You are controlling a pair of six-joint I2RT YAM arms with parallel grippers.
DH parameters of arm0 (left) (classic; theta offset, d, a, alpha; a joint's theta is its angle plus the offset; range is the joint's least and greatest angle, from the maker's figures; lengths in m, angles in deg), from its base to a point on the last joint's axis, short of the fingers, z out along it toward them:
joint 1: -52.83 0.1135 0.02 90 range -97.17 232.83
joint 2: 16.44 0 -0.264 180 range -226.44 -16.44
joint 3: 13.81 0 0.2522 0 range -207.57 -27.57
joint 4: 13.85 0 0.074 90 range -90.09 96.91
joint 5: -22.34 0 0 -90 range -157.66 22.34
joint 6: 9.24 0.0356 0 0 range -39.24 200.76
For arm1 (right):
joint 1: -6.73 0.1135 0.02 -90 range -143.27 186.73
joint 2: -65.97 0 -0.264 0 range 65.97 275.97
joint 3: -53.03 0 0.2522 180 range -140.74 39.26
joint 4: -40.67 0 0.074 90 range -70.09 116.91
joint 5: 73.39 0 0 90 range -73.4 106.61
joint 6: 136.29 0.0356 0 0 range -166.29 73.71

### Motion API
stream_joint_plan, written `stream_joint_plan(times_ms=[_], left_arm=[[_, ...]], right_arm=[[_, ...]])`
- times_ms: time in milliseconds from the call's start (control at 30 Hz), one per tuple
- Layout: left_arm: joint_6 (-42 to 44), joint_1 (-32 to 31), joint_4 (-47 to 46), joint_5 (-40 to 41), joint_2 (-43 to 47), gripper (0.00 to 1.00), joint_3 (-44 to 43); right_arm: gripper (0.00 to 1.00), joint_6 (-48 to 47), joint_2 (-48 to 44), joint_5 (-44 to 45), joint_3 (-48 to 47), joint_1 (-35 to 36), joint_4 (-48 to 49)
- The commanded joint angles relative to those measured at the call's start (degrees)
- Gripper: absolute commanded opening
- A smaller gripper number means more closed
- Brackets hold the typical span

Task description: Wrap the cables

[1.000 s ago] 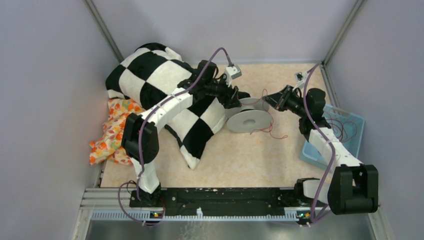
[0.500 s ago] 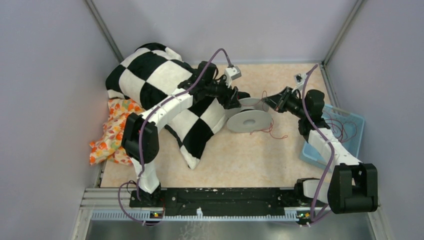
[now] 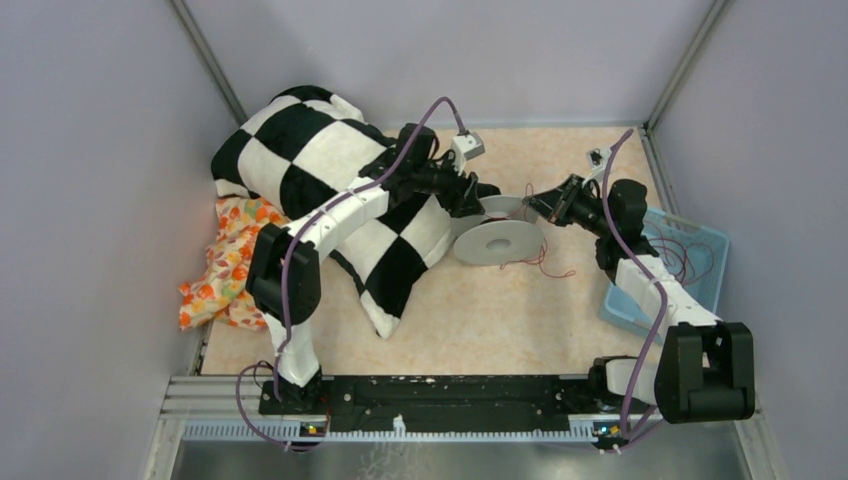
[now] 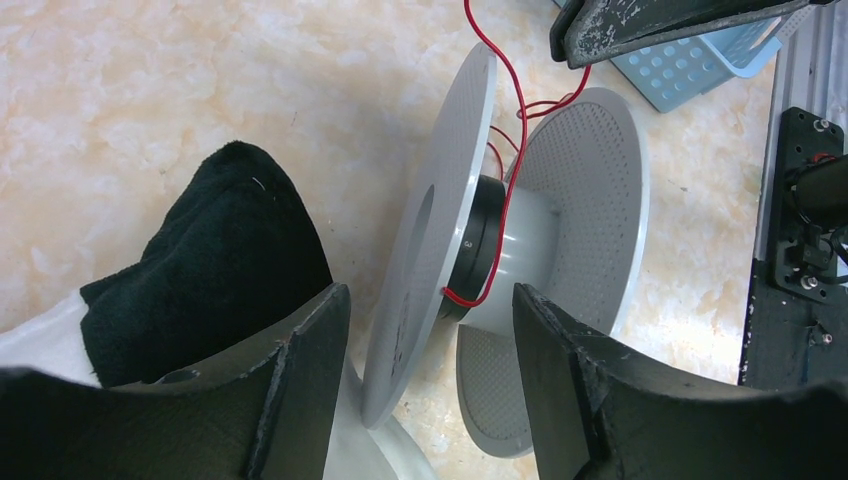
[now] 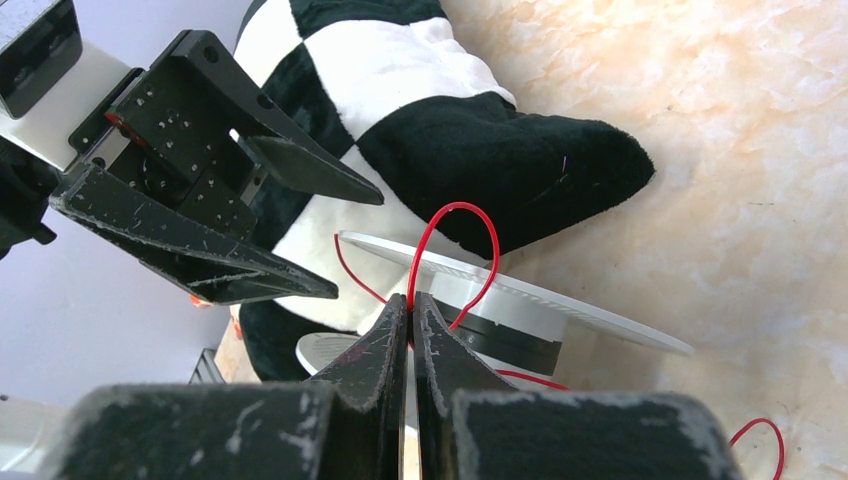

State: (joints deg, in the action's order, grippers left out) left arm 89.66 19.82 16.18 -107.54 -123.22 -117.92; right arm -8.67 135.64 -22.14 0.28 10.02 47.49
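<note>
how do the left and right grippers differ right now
The left gripper is open, jaws just short of the grey spool; the right gripper is shut, pinching the red cable. The left is on the pillow side, the right on the basket side. Both have black fingers.

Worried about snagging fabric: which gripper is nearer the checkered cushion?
Left. The left gripper sits beside the checkered cushion; the right gripper is across the spool from it, shut on the red cable.

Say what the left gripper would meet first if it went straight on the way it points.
Probably the grey spool, which carries the red cable: its near flange stands just ahead of the open fingers of the left gripper. Depth is unclear.
</note>
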Motion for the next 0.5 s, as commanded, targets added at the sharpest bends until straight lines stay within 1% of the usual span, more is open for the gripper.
stream_joint_plan(times_ms=[0, 133, 333, 467], left_arm=[[0.2, -0.3, -3.5, -0.7, -1.4, 0.66, -0.4], [0.1, -0.3, -3.9, -0.3, -2.3, 0.61, -0.6], [-0.2, -0.3, -4.8, 0.6, -2.9, 0.55, -0.4], [-0.7, -0.2, -6.3, 0.4, -3.0, 0.49, 0.2]], right_arm=[[0.0, -0.3, -0.1, -0.4, -0.6, 0.8, 2.8], [0.0, -0.2, -0.2, -0.4, -0.4, 0.8, 3.0], [0.0, -0.2, 0.1, -0.5, -0.9, 0.7, 2.9], [0.0, 0.0, 0.7, -0.7, -1.1, 0.8, 3.3]])
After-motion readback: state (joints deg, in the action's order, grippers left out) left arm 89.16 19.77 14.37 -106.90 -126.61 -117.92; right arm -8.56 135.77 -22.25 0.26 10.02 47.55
